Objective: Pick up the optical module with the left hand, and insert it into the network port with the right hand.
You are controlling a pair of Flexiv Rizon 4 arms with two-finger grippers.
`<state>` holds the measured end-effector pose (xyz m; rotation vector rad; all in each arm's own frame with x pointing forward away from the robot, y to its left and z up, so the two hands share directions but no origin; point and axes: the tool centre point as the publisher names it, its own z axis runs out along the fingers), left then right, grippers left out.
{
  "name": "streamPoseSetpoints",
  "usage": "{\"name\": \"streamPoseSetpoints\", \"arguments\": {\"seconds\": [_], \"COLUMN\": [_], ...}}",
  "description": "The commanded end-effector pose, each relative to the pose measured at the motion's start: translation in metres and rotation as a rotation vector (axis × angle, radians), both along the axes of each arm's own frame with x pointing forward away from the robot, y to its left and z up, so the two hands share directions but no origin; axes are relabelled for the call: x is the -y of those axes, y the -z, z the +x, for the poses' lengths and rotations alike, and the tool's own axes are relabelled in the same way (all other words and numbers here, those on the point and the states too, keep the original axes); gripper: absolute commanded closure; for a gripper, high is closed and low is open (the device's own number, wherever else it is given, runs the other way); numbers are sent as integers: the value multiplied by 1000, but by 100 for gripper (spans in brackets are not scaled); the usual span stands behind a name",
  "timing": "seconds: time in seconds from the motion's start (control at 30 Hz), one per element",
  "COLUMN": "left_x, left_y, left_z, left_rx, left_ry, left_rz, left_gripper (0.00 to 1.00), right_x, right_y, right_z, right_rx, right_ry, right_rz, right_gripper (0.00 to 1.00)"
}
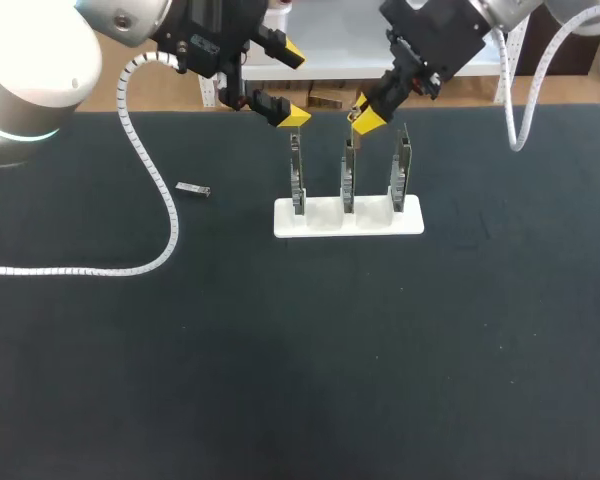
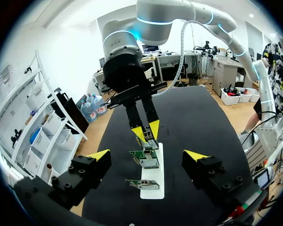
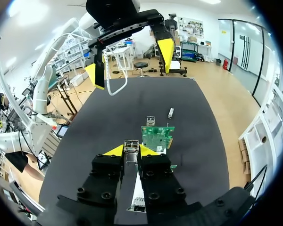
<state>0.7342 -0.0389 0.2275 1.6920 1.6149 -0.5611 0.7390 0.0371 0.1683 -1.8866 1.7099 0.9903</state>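
Observation:
My right gripper (image 3: 131, 151) is shut on a small silver optical module (image 3: 131, 145), which sticks out between its yellow tips. It hangs just above the row of three upright green network cards (image 1: 348, 176) in a white stand (image 1: 320, 224). In the left wrist view the right gripper (image 2: 147, 132) holds the module (image 2: 149, 140) at the top of the card farthest from my left gripper. My left gripper (image 1: 292, 85) hovers wide open and empty behind the stand's left end, with the cards (image 2: 145, 160) ahead of it (image 2: 147, 155). A second module (image 1: 193, 189) lies on the mat, left of the stand.
Black mat (image 1: 300, 360) covers the table. A white ribbed cable (image 1: 150, 190) from my left arm trails across the mat's left side. The second module (image 3: 170, 113) lies beyond the cards in the right wrist view.

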Motion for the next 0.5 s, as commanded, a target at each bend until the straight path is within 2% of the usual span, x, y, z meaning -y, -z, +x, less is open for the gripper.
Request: {"name": "streamPoseSetpoints", "arguments": {"seconds": [0.03, 0.5], "left_x": [1, 1], "left_y": [-1, -1], "left_z": [2, 2], "left_rx": [-5, -5], "left_ry": [0, 0], "left_rz": [9, 9], "left_gripper": [0, 0], "right_x": [-1, -2], "right_y": [1, 0], "right_z": [3, 6], "right_rx": [-4, 5], "right_ry": [-8, -21], "right_rz": [5, 8], "right_gripper": [100, 100]}}
